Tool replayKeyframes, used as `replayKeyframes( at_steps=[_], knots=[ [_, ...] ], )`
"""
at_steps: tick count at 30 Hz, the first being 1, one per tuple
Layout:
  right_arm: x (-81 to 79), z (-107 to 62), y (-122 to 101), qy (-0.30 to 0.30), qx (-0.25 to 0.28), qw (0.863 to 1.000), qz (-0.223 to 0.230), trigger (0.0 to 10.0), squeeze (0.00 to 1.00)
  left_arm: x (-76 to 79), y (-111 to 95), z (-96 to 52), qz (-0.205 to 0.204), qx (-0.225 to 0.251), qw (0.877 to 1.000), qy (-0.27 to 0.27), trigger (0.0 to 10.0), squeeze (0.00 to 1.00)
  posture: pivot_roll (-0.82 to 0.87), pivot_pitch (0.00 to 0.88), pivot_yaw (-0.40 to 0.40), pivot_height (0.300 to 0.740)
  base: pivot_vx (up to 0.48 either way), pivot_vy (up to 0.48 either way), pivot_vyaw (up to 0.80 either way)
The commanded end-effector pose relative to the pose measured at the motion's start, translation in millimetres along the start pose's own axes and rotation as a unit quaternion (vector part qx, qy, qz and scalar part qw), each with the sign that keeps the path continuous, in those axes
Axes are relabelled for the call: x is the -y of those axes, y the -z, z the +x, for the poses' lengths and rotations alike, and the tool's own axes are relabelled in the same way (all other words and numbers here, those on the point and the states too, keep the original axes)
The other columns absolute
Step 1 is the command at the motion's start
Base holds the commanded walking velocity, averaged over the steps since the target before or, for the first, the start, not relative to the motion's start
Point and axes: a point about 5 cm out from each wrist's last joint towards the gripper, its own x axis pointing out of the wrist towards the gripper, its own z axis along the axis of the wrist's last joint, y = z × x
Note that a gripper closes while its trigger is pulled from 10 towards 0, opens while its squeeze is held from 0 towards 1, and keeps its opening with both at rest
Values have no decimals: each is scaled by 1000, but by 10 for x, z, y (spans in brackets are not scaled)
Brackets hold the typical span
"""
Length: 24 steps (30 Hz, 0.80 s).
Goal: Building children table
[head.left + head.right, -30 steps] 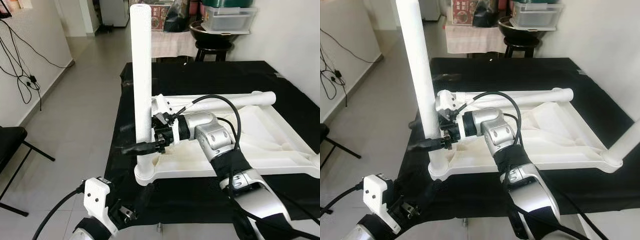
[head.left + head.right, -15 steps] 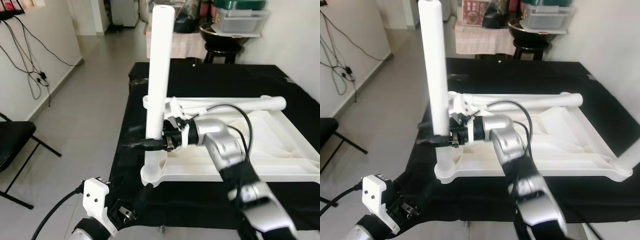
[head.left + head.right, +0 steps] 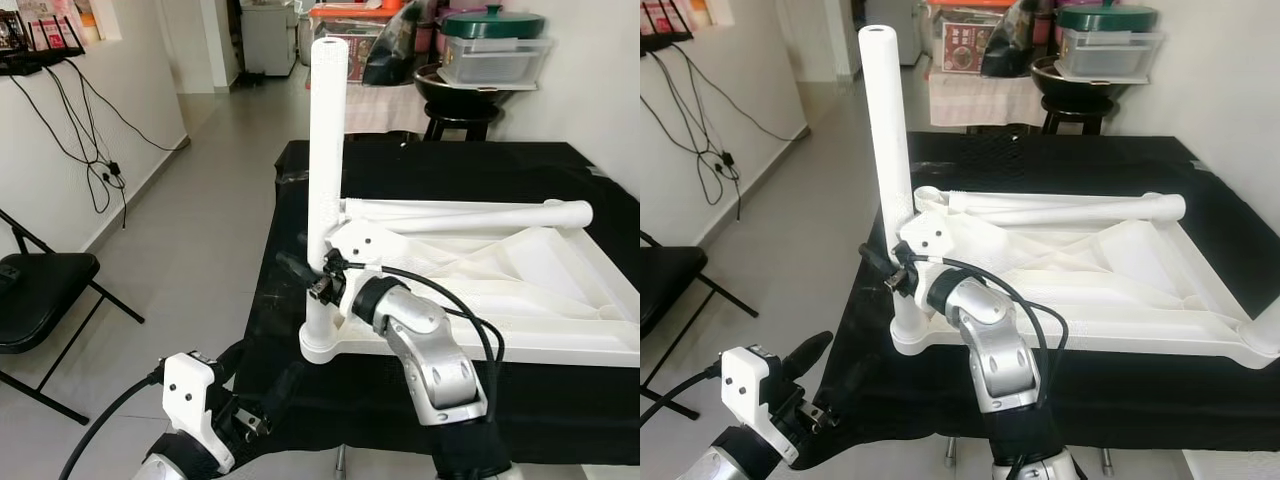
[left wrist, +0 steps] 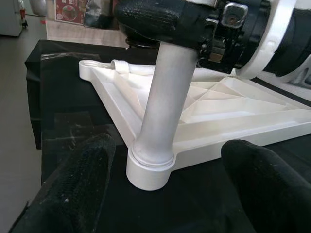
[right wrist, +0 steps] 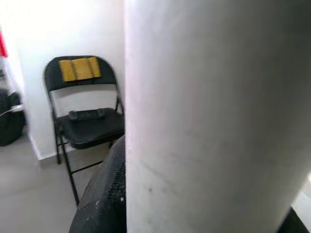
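The right gripper [image 3: 312, 282] clamps the upright table leg [image 3: 325, 180] at the tabletop's [image 3: 540, 270] nine-o'clock corner socket [image 4: 149, 172]; a crooked push could jam or tip it. The left gripper [image 4: 165, 194], fingers spread and empty, waits nearby.

Grey tiled floor [image 3: 215, 190], evenly daylit. White wall [image 3: 60, 130] at left, black cables [image 3: 95, 150] hanging down it. Black folding chair [image 3: 40, 300] at lower left. Black-covered platform [image 3: 480, 170] at centre. Black stool [image 3: 460, 105] with storage bin [image 3: 490, 60] at upper right.
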Motion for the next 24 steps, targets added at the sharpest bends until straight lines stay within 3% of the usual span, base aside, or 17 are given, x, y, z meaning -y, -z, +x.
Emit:
replayKeyframes(
  at_steps=[1, 2, 3, 4, 6, 9, 10, 11, 12, 13, 14, 17, 20, 21, 22, 24],
  knots=[
    [0, -69, 363, -29, -103, 994, -8, 10000, 0, -28, 6, -16, 2, -6, 1000, -9, 10000, 0, -60, 62, -40, 740, 0, 0, 0],
    [-7, -39, 284, -82, -92, 992, -9, 10000, 545, -30, 6, -13, 2, -5, 1000, -8, 10000, 0, -58, 61, -43, 740, 0, 0, 0],
    [-7, -39, 284, -82, -92, 992, -9, 10000, 545, -30, 6, -13, 2, -5, 1000, -8, 10000, 0, -58, 61, -43, 740, 0, 0, 0],
    [-40, -36, 205, -128, -84, 988, -6, 10000, 1000, -31, 6, -11, 2, -5, 1000, -7, 10000, 0, -57, 61, -43, 740, 0, 0, 0],
    [-17, -13, 42, -185, -61, 981, -11, 10000, 1000, -32, 5, -8, 1, -6, 1000, -6, 10000, 0, -53, 61, -42, 740, 0, 0, 0],
    [-1, -5, -4, -193, -54, 980, -14, 10000, 1000, -32, 4, -7, 1, -6, 1000, -5, 10000, 0, -53, 61, -42, 740, 0, 0, 0],
    [17, 0, -40, -241, -47, 969, -27, 10000, 929, -24, 2, -9, 0, -6, 1000, -5, 10000, 0, -43, 68, -45, 740, 0, 0, 0],
    [35, -1, -69, -277, -42, 959, -37, 10000, 929, -17, -1, -10, 0, -6, 1000, -5, 10000, 0, -41, 68, -47, 740, 0, 0, 0],
    [35, -1, -69, -277, -42, 959, -37, 10000, 929, -17, -1, -10, 0, -6, 1000, -5, 10000, 0, -41, 68, -47, 740, 0, 0, 0],
    [65, 8, -95, -312, -40, 948, -47, 10000, 0, -4, -5, -12, 0, -6, 1000, -4, 10000, 0, -34, 73, -50, 740, 0, 0, 0],
    [103, 31, -120, -340, -40, 938, -53, 10000, 0, 8, -10, -16, -1, -5, 1000, -5, 10000, 0, -28, 78, -53, 740, 0, 0, 0],
    [154, 71, -149, -370, -43, 926, -55, 10000, 0, 29, -15, -22, -2, -5, 1000, -5, 10000, 0, -20, 83, -59, 740, 0, 0, 0],
    [183, 96, -173, -381, -43, 922, -55, 9490, 0, 46, -16, -27, -2, -5, 1000, -5, 10000, 0, -11, 88, -64, 740, 0, 0, 0],
    [210, 126, -202, -391, -41, 918, -50, 3725, 0, 58, -17, -31, -3, -5, 1000, -6, 10000, 0, -11, 88, -64, 740, 0, 0, 0],
    [241, 161, -232, -394, -38, 917, -49, 353, 0, 71, -19, -35, -4, -4, 1000, -6, 10000, 0, -5, 92, -68, 740, 0, 0, 0],
    [284, 188, -269, -410, -35, 910, -50, 0, 0, 89, -20, -42, -5, -5, 1000, -7, 10000, 0, -3, 94, -68, 740, 0, 0, 0]
  ],
)
